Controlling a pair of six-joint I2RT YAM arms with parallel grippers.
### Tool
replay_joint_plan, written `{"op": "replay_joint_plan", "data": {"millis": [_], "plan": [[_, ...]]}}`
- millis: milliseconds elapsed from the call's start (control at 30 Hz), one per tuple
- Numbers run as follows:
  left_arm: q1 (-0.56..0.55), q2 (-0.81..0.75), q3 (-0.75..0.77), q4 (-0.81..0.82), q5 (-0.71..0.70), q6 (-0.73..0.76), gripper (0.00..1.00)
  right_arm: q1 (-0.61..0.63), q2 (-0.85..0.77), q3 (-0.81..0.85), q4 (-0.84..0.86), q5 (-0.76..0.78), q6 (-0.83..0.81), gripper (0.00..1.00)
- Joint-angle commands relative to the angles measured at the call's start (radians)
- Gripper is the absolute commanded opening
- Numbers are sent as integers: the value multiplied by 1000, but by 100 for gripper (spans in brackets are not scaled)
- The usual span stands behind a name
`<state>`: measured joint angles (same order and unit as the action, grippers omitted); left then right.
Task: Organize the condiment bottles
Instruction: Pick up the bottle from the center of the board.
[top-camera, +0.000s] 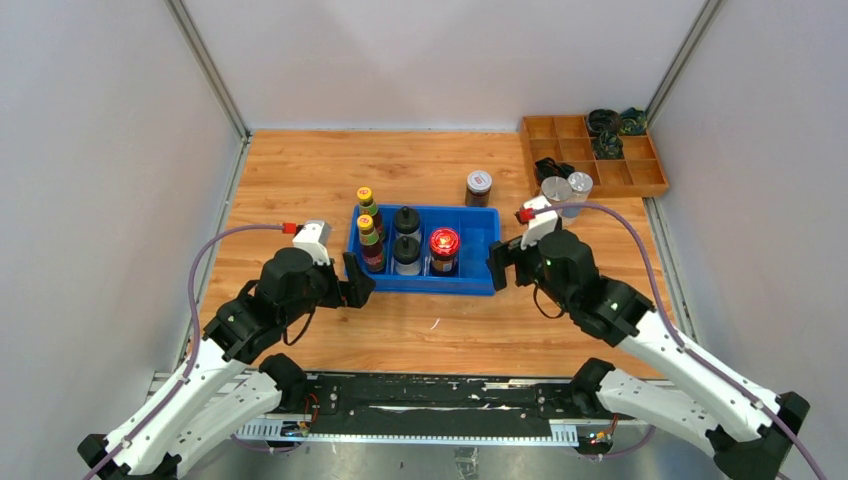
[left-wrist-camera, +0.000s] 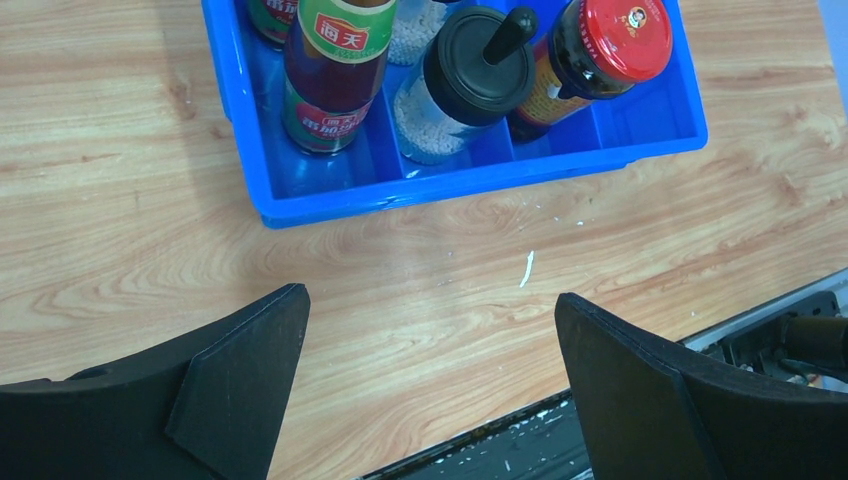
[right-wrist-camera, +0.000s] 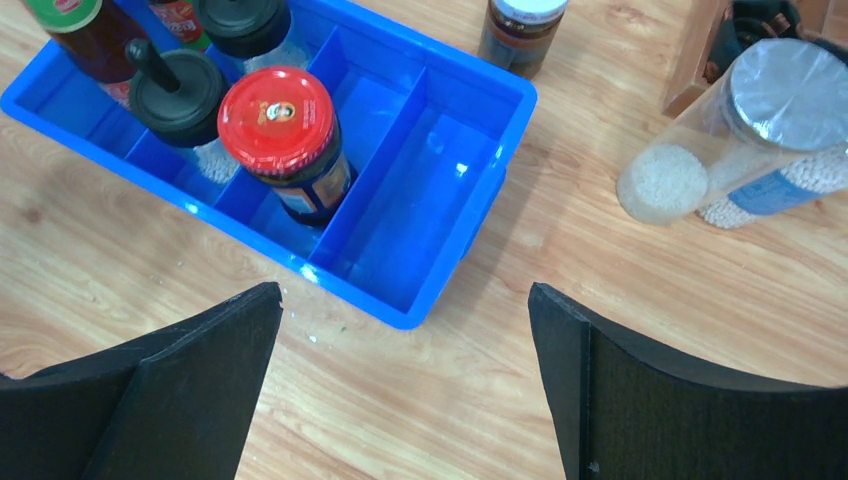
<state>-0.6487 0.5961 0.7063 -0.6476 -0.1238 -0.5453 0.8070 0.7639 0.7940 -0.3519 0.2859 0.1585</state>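
Note:
A blue bin (top-camera: 478, 240) in the middle of the table holds two yellow-capped sauce bottles (top-camera: 369, 228), two black-lidded shakers (top-camera: 407, 236) and a red-lidded jar (top-camera: 444, 246). Its rightmost compartment is bare. A white-lidded dark jar (top-camera: 478, 187) stands behind the bin on the wood. Two silver-lidded jars (top-camera: 567, 189) stand to the right beside the wooden tray. My left gripper (top-camera: 358, 280) hovers open at the bin's near left corner, holding nothing. My right gripper (top-camera: 503, 265) is open and empty at the bin's near right corner. The right wrist view shows the red-lidded jar (right-wrist-camera: 275, 120) and silver-lidded jars (right-wrist-camera: 790, 95).
A wooden tray (top-camera: 640, 178) with compartments sits at the back right and holds black and green coiled items (top-camera: 605, 125). Grey walls close in the table on three sides. A black rail (top-camera: 430, 390) runs along the near edge between the arm bases.

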Motion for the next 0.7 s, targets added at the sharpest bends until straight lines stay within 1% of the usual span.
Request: {"op": "replay_joint_plan", "data": {"millis": [0, 133, 300, 567, 667], "plan": [[-7, -2, -10, 25, -4, 14, 100, 5, 90, 101, 43, 44, -40, 100], [-8, -12, -9, 23, 1, 16, 100, -19, 217, 199, 85, 29, -75, 100], [-8, -36, -11, 20, 13, 16, 100, -75, 392, 361, 106, 15, -132, 100], [-9, -69, -16, 7, 19, 10, 100, -251, 645, 559, 146, -86, -136, 100], [-8, -71, -15, 3, 20, 9, 100, -298, 754, 655, 144, -105, -153, 100]]}}
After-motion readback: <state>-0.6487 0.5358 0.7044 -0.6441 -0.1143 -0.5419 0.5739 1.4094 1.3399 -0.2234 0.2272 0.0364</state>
